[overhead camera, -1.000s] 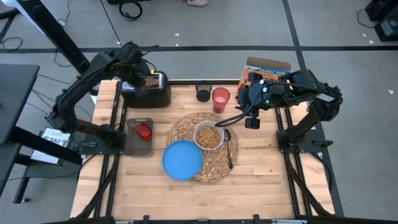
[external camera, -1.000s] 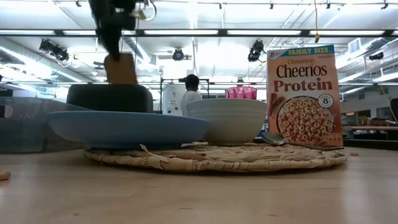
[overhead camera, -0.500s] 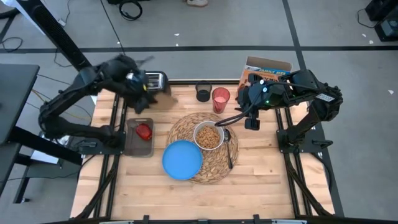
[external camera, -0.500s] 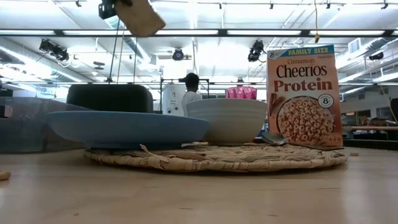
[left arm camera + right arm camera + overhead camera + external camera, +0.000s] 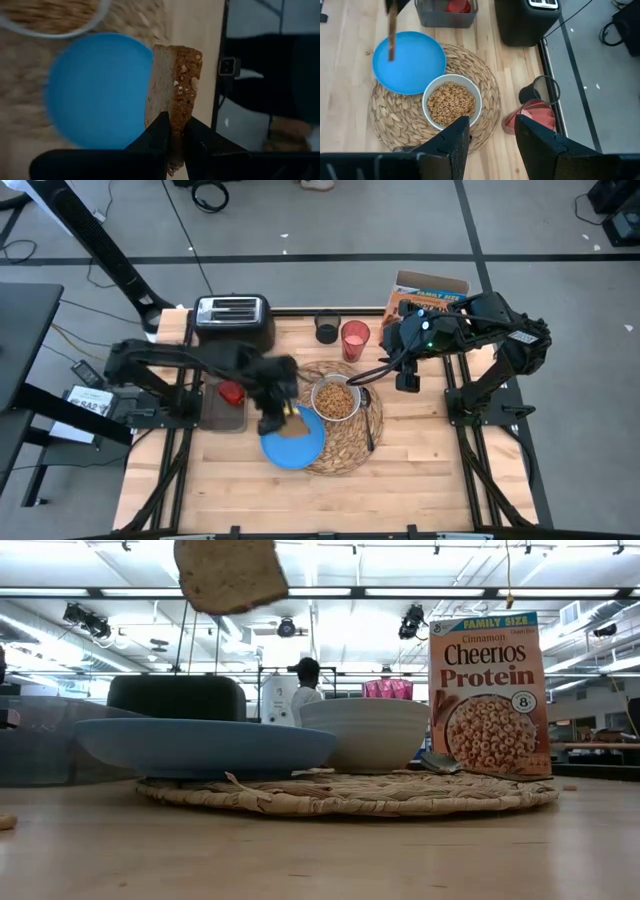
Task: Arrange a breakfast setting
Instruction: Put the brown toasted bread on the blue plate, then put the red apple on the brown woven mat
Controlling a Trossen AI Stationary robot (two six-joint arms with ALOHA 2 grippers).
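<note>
Left pincer [image 5: 172, 131] grips toast slice [image 5: 172, 95] above blue plate [image 5: 95, 90].

Toast slice [image 5: 172, 85] — over blue plate [image 5: 95, 90]

A black toaster [image 5: 233, 321] is standing at the table's far left edge. A small black cup [image 5: 326, 329] is sitting to its right, and a cereal box [image 5: 486, 692] is standing at the far right.

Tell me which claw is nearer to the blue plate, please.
The left claw: it holds the toast slice over the blue plate. The right claw, open, hangs beyond the white bowl, near the red cup.
</note>
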